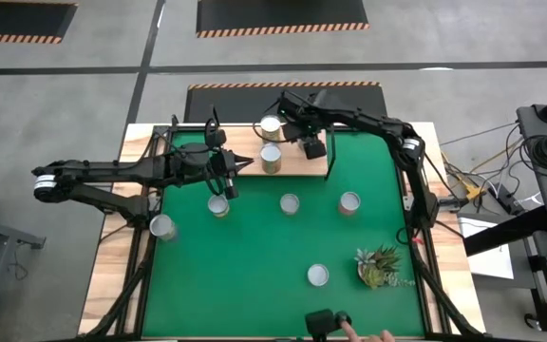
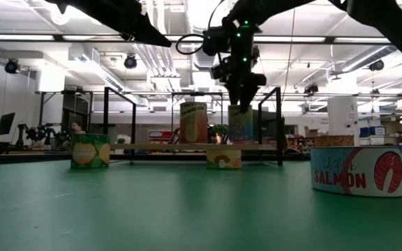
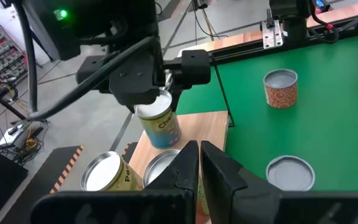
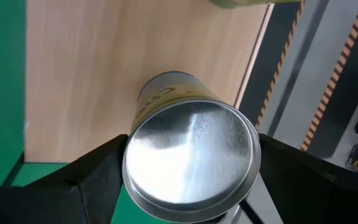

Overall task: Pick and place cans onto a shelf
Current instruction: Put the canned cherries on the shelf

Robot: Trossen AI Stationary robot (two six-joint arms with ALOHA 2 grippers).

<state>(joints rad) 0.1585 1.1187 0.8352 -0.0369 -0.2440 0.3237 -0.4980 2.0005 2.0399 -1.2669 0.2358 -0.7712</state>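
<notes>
My right gripper [image 1: 311,147] is shut on a yellow-labelled can [image 4: 191,158] over the right part of the light-wood shelf [image 1: 302,166]. Two more cans stand on the shelf on their bases, one at its far edge [image 1: 271,126] and one in its middle [image 1: 271,158]. My left gripper [image 1: 228,185] is shut and empty, above the mat just near the shelf's near edge, beside a can [image 1: 218,205]. Its closed fingers show in the left wrist view [image 3: 199,155]. My right gripper pinches the can's upper wall just under its shiny rim [image 4: 128,163] between its two fingers [image 4: 86,180], one on each side. The fingers come from above, pointing down. The can [image 2: 240,125] stays nearly upright, its base at the board or just above it; I cannot tell which.
Other cans stand on the green mat [image 1: 254,256]: in the middle [image 1: 289,202], to the right [image 1: 349,202], toward the near edge [image 1: 318,275] and at the left edge [image 1: 162,226]. A small plant [image 1: 380,266] stands near right. A person's hand [image 1: 368,332] shows at the near edge.
</notes>
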